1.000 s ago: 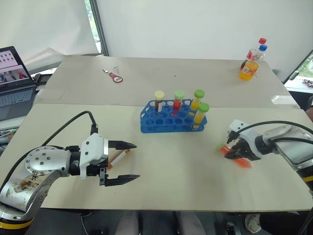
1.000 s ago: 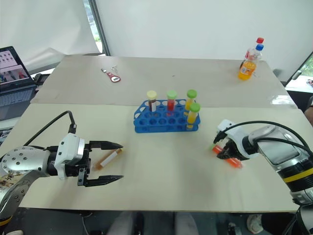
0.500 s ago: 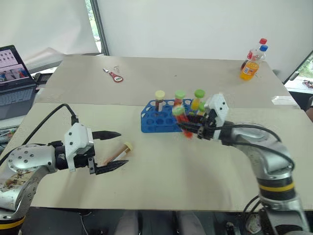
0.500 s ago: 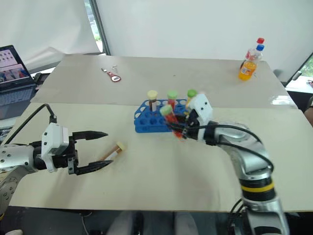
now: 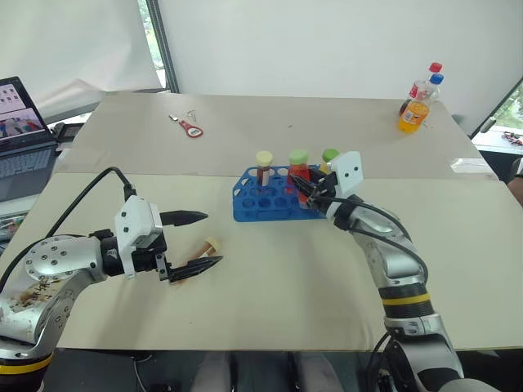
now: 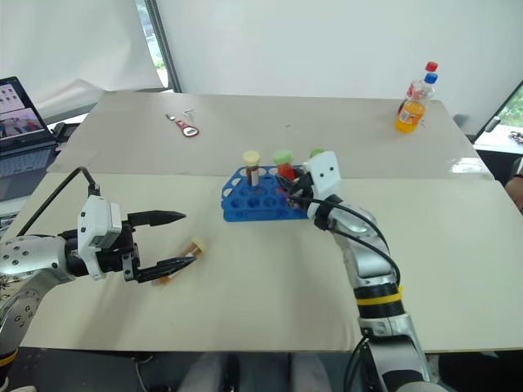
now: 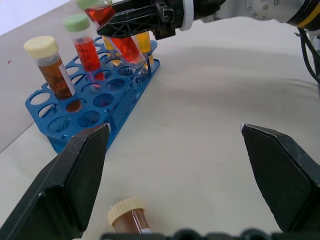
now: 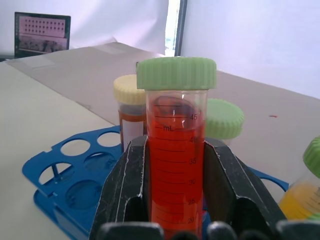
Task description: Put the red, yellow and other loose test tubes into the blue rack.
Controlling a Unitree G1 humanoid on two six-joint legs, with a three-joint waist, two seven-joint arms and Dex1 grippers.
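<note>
The blue rack stands mid-table with a cream-capped brown tube, a green-capped red tube and yellow tubes in its holes. My right gripper is shut on another red test tube with a green cap, held tilted just above the rack's right part. A loose cream-capped brown tube lies on the table to the left of the rack. My left gripper hovers wide open near it, well above the table, touching nothing.
An orange drink bottle stands at the far right corner beside a red-capped bottle. A red-handled tool lies far left of centre. A laptop sits off the table's left edge.
My right gripper swung from the right side of the table to the rack, carrying the red tube and turning it upward. The left gripper stays open beside the loose tube.
</note>
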